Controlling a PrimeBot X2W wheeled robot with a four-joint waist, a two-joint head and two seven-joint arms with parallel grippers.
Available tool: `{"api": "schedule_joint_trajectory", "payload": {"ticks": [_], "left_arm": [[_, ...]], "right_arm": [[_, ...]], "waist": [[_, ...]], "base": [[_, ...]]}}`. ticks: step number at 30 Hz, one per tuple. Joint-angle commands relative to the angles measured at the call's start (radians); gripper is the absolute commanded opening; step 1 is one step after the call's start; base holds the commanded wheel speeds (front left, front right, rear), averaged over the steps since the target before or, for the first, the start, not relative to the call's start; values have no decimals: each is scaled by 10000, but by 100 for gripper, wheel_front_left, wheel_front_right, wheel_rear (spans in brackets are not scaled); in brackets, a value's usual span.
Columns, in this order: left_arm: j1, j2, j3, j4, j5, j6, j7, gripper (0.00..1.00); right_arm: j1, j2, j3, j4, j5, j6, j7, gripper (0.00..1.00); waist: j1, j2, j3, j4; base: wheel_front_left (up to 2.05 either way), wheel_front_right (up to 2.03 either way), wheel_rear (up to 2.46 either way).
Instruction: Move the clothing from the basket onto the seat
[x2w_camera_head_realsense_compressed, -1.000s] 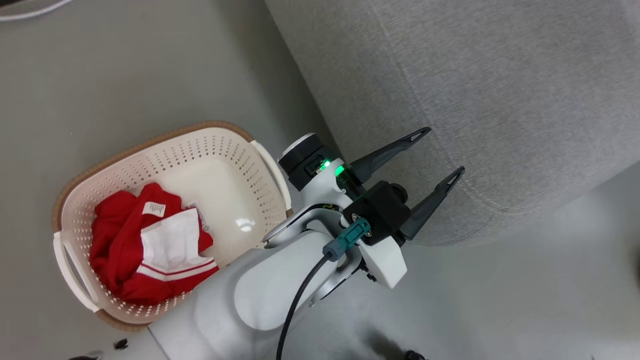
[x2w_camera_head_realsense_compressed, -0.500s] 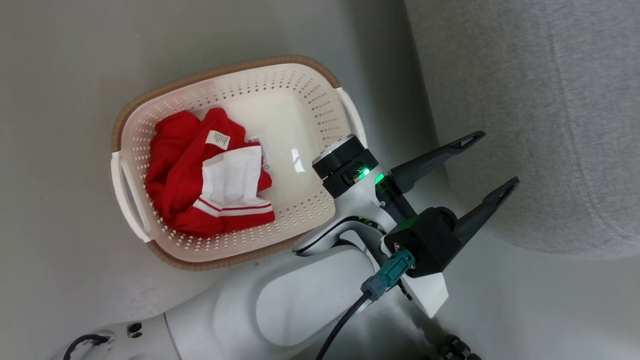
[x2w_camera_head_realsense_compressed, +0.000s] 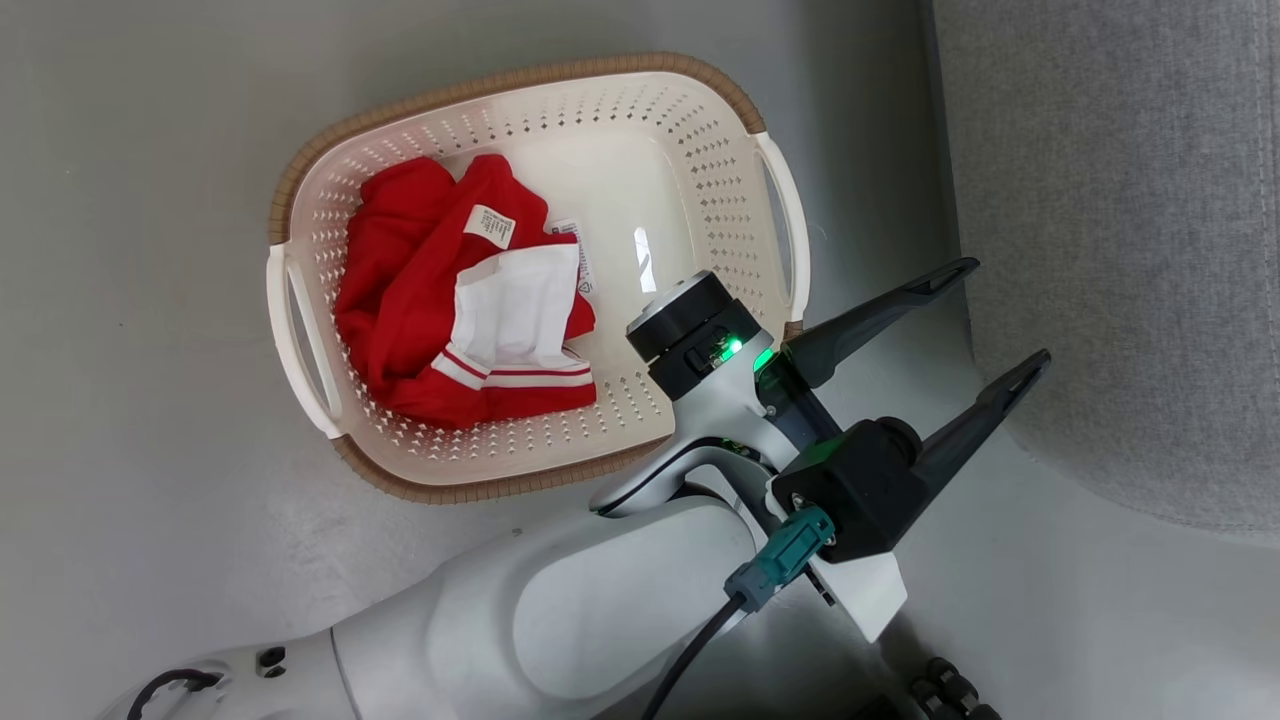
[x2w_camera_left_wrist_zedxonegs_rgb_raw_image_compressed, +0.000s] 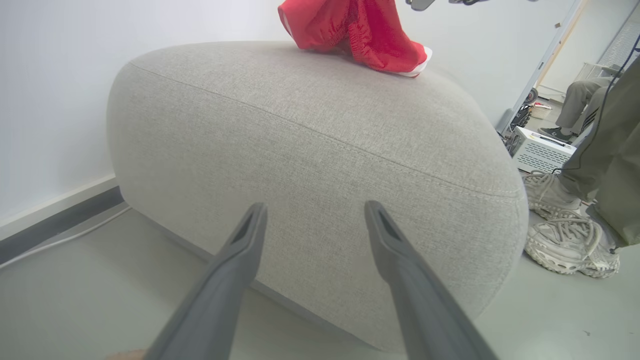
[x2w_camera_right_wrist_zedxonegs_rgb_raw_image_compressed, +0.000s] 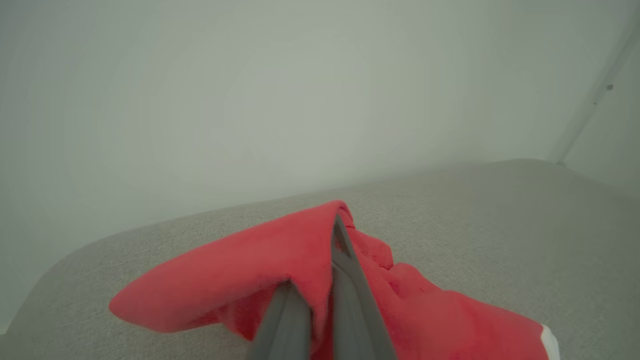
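Your seat (x2w_camera_left_wrist_zedxonegs_rgb_raw_image_compressed: 300, 125) already carries one red garment (x2w_camera_left_wrist_zedxonegs_rgb_raw_image_compressed: 360, 35) at twelve o'clock in the left wrist view. It is clamped in your right gripper (x2w_camera_right_wrist_zedxonegs_rgb_raw_image_compressed: 320, 265), so that piece is nearly delivered. The basket (x2w_camera_head_realsense_compressed: 520, 78), at nine o'clock from your spread, empty left gripper (x2w_camera_head_realsense_compressed: 1010, 310), holds more clothing (x2w_camera_head_realsense_compressed: 420, 300) to move.

The cream perforated basket (x2w_camera_head_realsense_compressed: 720, 150) with a brown rim stands upright just beside the grey seat (x2w_camera_head_realsense_compressed: 1120, 250). A crumpled red-and-white garment (x2w_camera_head_realsense_compressed: 420, 290) lies inside, at the end farthest from the seat. A second red garment (x2w_camera_left_wrist_zedxonegs_rgb_raw_image_compressed: 360, 35) drapes on the seat's top.
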Motion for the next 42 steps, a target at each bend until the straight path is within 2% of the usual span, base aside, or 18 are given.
{"api": "schedule_joint_trajectory", "payload": {"ticks": [1, 2, 3, 5, 12, 25, 32, 35, 42], "left_arm": [[236, -124, 189, -328, -34, 53, -48, 100], [247, -124, 217, -341, -44, 34, -48, 100], [272, -124, 246, -352, -63, 10, -48, 100], [344, -124, 326, -376, -94, -31, -48, 100], [773, -124, 753, -235, -109, -103, -48, 100], [2070, -124, 1965, -36, 48, -336, -48, 100], [3230, -124, 3092, -237, 459, -580, -48, 100], [3952, -124, 3915, -361, 739, -748, -48, 100], [5301, -124, 5554, -578, 1329, -992, -48, 100]], "right_arm": [[653, -540, 28, -156, 96, 12, -51, 0], [836, -500, 115, -137, 149, 12, -51, 4], [1003, -451, 144, -139, 230, 12, -51, 39], [1326, -382, 260, -207, 285, 12, -51, 100], [2597, 7, 226, -1167, 411, 12, -51, 100], [4510, 520, 260, -2870, -164, 12, -51, 100], [5267, 842, 440, -3914, -430, 12, -51, 100], [5717, 998, 550, -4487, -539, 12, -51, 100], [6360, 1393, 831, -4946, -820, 12, -51, 100]], "waist": [[0, 0, -56, 6], [0, 0, -117, 11], [0, 0, -183, 16], [0, 0, -326, 16], [0, 0, -987, -8], [0, 0, -2654, 248], [0, 0, -3875, 652], [0, 0, -4538, 955], [0, 0, -5565, 1425]], "base": [[0, 0, 0], [0, 0, 0], [0, 0, 0], [0, 0, 0], [0, 0, 0], [0, 0, 0], [0, 0, 0], [0, 0, 0], [0, 0, 0]]}}
